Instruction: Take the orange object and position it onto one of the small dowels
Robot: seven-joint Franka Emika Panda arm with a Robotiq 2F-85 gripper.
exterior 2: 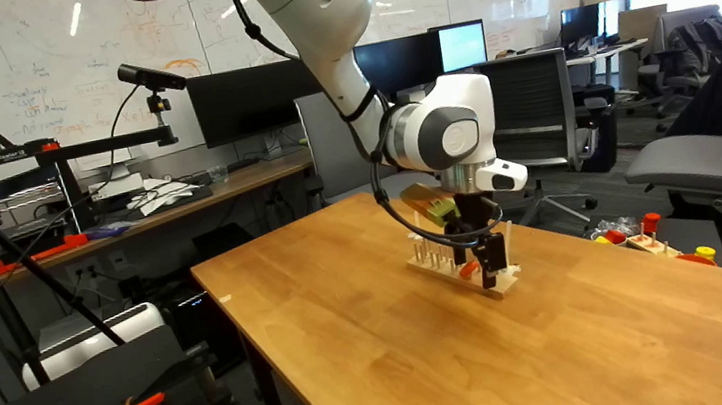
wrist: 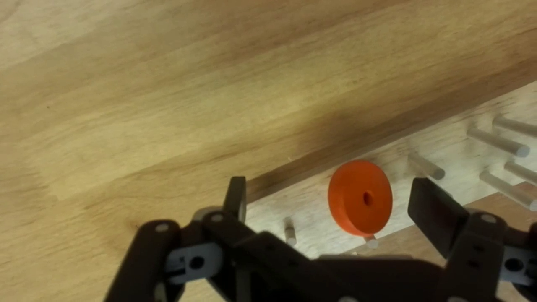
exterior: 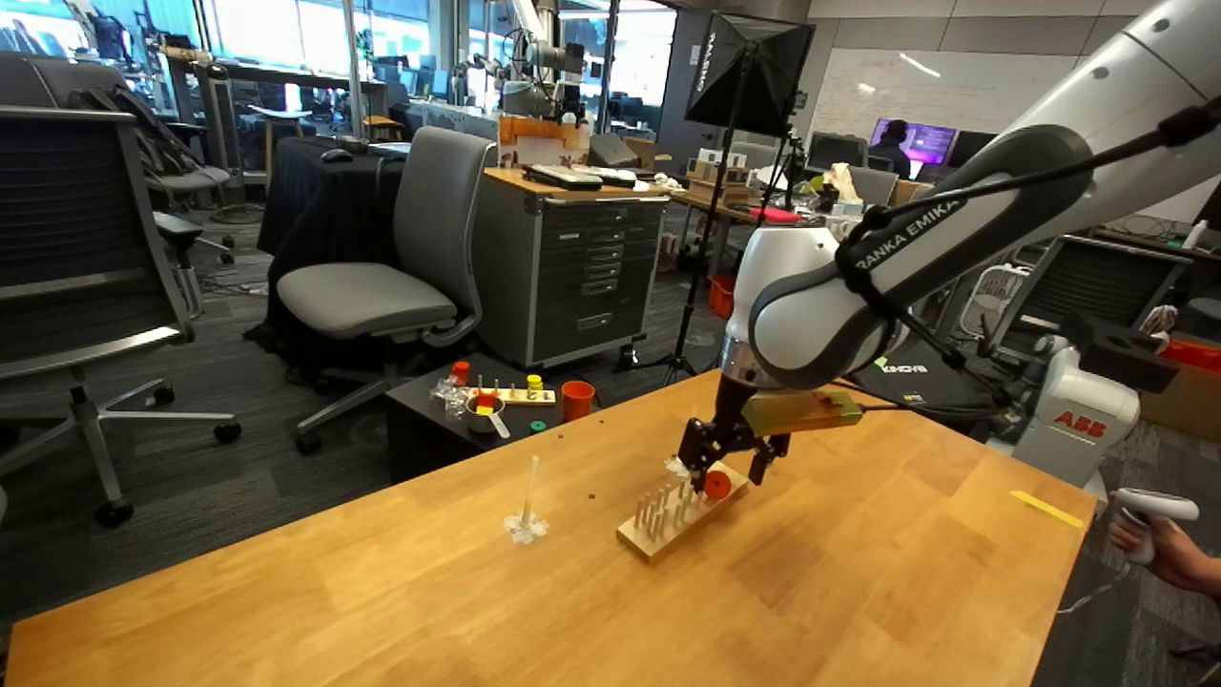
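Note:
The orange object (wrist: 358,199) is a small round disc with a centre hole. In the wrist view it sits tilted on the light-wood peg base (wrist: 308,203), among the small dowels (wrist: 426,165), with one dowel tip showing just below its edge. It also shows in both exterior views (exterior: 717,486) (exterior 2: 468,269), towards one end of the base. My gripper (wrist: 333,203) is open, its fingers on either side of the disc with a gap on both sides. In both exterior views the gripper (exterior: 730,479) (exterior 2: 475,271) is low over the base. Whether the disc leans on a dowel, I cannot tell.
A taller lone rod (exterior: 530,491) stands on the wooden table (exterior: 382,572) beside the peg base. A low black side table (exterior: 439,444) beyond the edge holds an orange cup (exterior: 577,401) and small coloured pieces. A yellow tape strip (exterior: 1046,509) lies near a table edge.

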